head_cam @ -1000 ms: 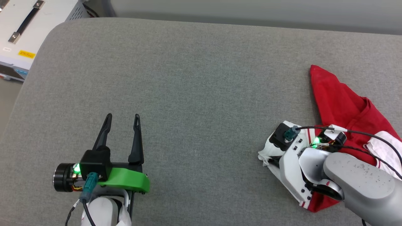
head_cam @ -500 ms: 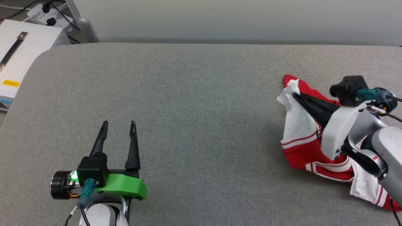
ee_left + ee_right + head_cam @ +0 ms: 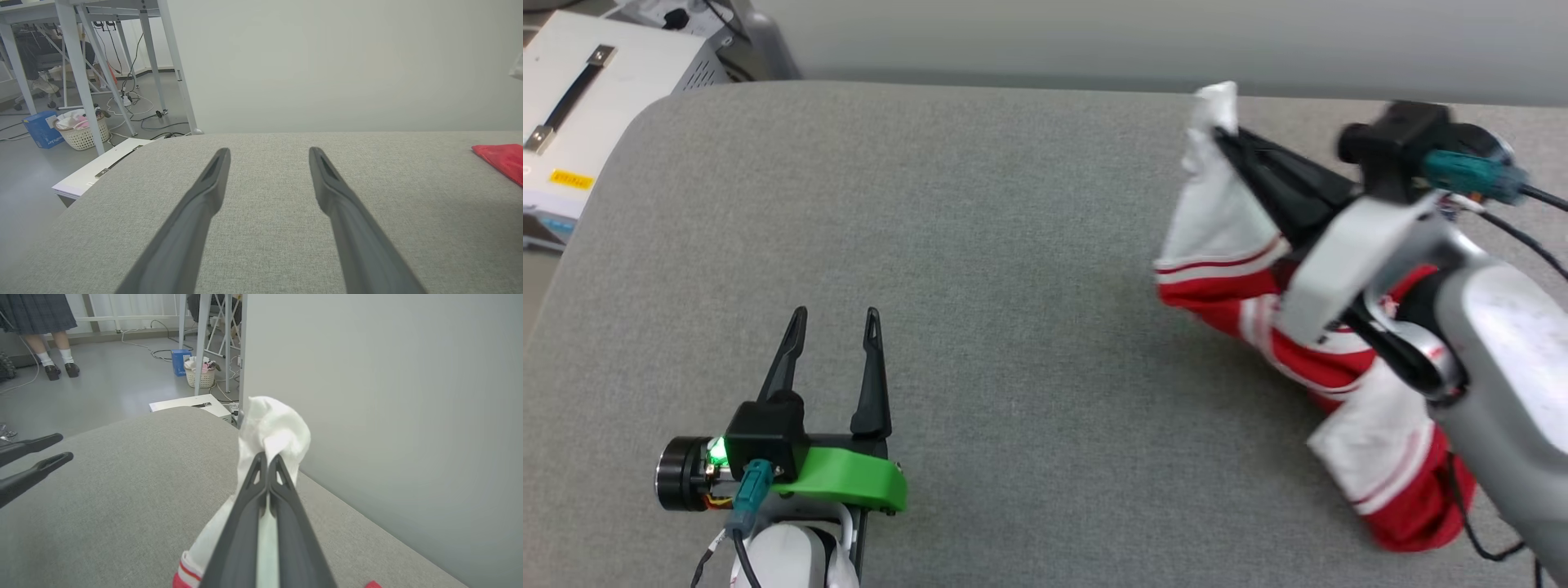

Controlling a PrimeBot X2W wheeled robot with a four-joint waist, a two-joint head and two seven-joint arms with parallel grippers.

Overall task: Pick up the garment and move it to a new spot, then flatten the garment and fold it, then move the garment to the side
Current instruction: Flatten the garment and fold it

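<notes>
The garment (image 3: 1225,245), red with white sleeves and striped trim, hangs bunched at the right of the grey cushion. My right gripper (image 3: 1225,135) is shut on a white sleeve fold and holds it up near the far edge; the rest trails down to the cushion under my forearm. In the right wrist view the white cloth (image 3: 271,428) bulges past the closed right gripper (image 3: 267,457). My left gripper (image 3: 833,314) stands open over bare cushion at the lower left, far from the shirt. A red corner of the garment (image 3: 500,157) lies at the right in the left wrist view, beyond the open left gripper (image 3: 269,153).
A white case with a black handle (image 3: 580,106) stands off the cushion's far left corner. A pale wall (image 3: 1094,33) runs close behind the cushion. A person's legs (image 3: 53,355), table legs and a laundry basket (image 3: 200,375) are on the floor beyond.
My right gripper has risen from the cushion with the white sleeve and carried it up and to the left, dragging the shirt along. The head camera has shifted. The left arm has stayed put.
</notes>
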